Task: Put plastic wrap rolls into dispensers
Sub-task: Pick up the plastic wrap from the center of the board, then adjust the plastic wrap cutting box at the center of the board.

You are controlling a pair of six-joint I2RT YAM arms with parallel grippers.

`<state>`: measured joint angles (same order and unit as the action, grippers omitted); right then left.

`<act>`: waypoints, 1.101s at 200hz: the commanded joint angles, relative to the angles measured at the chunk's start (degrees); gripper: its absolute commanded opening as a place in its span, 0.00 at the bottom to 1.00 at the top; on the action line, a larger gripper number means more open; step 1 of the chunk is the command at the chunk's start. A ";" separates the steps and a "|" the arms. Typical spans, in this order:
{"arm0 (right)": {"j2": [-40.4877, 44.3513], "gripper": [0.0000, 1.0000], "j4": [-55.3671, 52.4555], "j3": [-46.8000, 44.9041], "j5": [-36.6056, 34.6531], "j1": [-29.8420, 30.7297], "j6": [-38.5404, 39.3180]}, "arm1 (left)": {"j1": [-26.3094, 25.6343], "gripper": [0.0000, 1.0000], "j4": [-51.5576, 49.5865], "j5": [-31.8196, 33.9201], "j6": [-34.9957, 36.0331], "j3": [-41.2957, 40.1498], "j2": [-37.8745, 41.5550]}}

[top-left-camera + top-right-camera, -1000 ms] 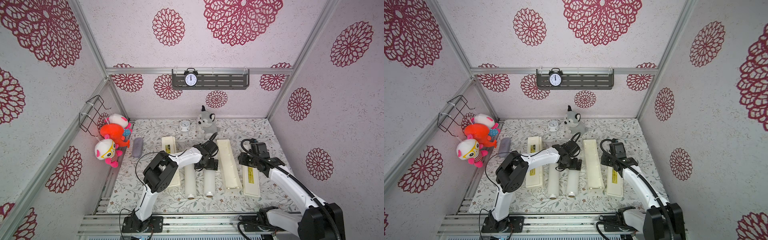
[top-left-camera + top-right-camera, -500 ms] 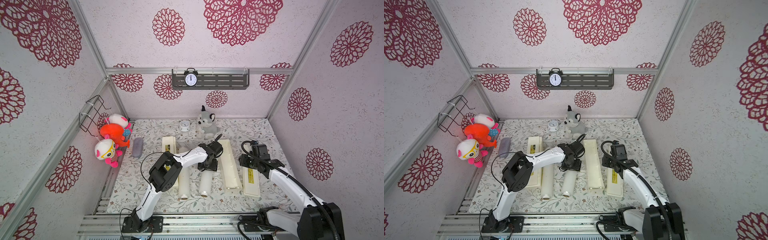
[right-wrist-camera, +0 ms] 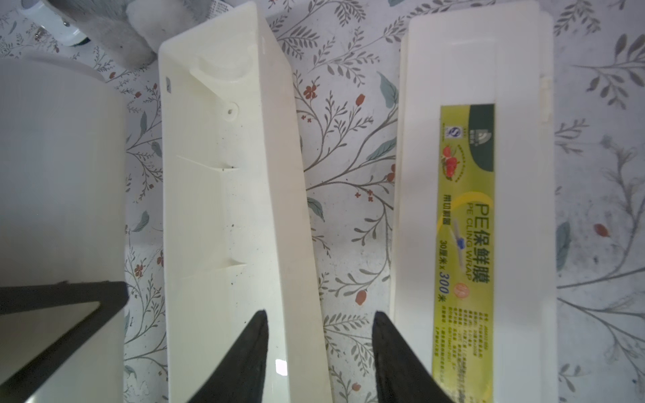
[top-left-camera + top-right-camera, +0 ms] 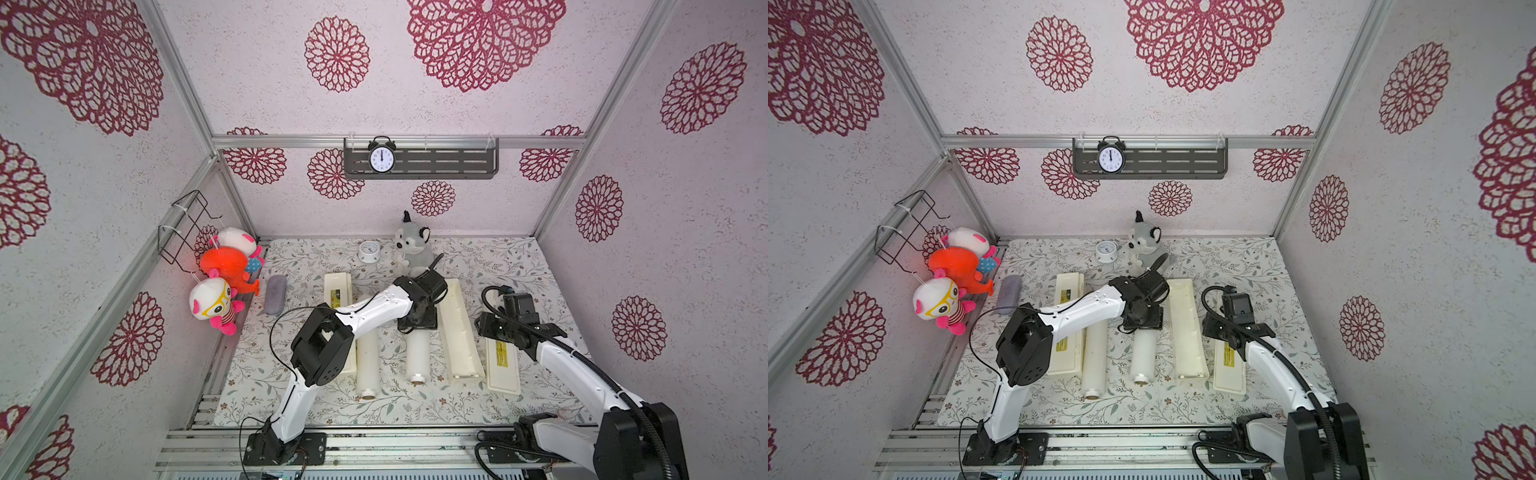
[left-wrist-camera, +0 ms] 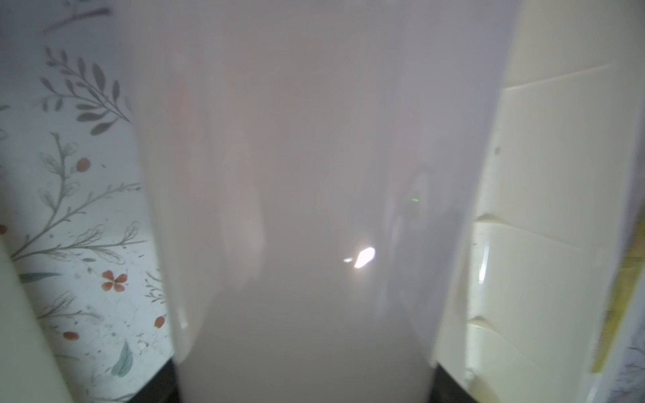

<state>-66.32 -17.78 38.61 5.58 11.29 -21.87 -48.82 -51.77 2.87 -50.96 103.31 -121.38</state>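
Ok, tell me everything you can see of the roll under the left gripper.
The gripped roll is a slim, glossy white cylinder, seemingly wound plastic film, with a tan core ring at its near end. It lies lengthwise over the floral mat, between the other roll and the open dispenser tray, apart from both. The left gripper clamps its middle; black fingers flank it in the left wrist view.

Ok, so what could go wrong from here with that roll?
The left claw grips the roll near its middle, but either end may sag and catch the tray wall on the lift. The right claw hangs over that tray, so the roll might hit it going in.
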 commanded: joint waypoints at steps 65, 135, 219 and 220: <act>3.14 0.50 0.34 -0.85 -0.58 -2.70 -0.50 | 0.38 0.64 11.26 -3.32 -10.96 15.89 -0.90; 5.58 0.50 0.24 -1.61 -0.20 -5.67 -0.46 | -2.23 0.63 8.64 -7.43 -13.97 25.13 -11.65; 4.25 0.50 1.39 -2.16 1.27 -5.66 -0.63 | -4.66 0.63 7.95 -7.88 -14.11 22.08 -11.69; 4.26 0.50 1.37 -2.15 1.27 -5.66 -0.67 | -4.68 0.63 7.84 -7.88 -14.05 22.10 -11.60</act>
<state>-62.08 -17.78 36.88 6.24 6.02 -22.09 -51.96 -47.44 -3.75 -63.94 124.70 -136.92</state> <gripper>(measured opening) 0.503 0.711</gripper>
